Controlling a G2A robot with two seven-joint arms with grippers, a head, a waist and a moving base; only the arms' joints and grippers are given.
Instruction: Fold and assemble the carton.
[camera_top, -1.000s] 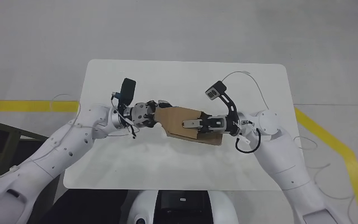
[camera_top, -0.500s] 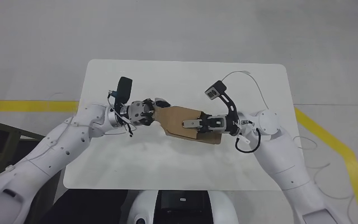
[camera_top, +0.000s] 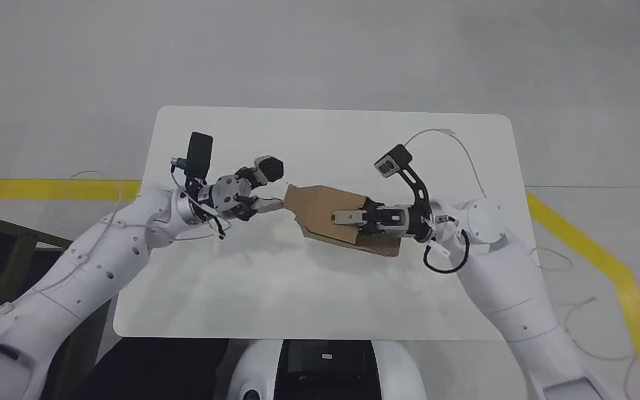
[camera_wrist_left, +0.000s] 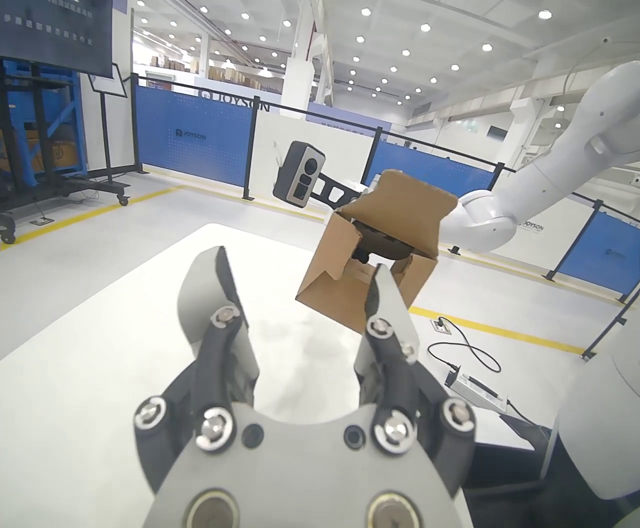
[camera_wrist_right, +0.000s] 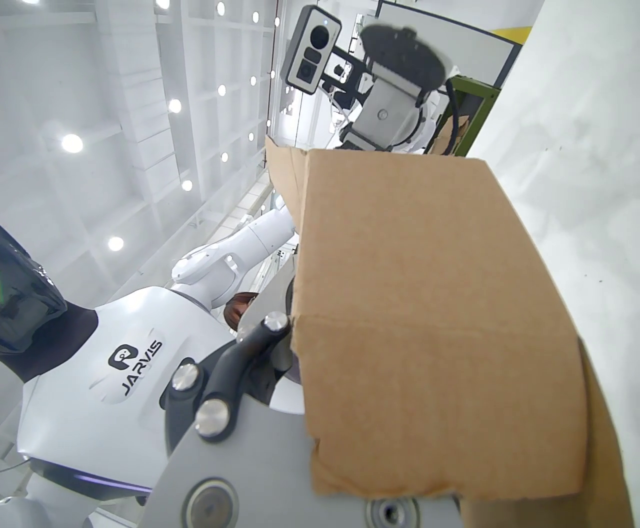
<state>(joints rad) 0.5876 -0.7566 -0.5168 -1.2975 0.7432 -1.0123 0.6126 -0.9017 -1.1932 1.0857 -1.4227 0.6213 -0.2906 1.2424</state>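
Top view: right gripper (camera_top: 341, 217) clamped on carton (camera_top: 312, 204), left gripper (camera_top: 272, 186) spread empty beside it; open flap (camera_wrist_left: 407, 205), seemingly loose, could crumple if pushed off-centre.

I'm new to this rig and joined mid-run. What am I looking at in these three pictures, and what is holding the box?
A two-armed robot works at a white table. The top view looks down from above its arms. The other two pictures each come from a camera on one wrist. The right gripper grips a wall of the brown carton and holds it off the table, with the open end toward the left arm. The left gripper is open, close to that end and holding nothing. One carton flap stands raised.
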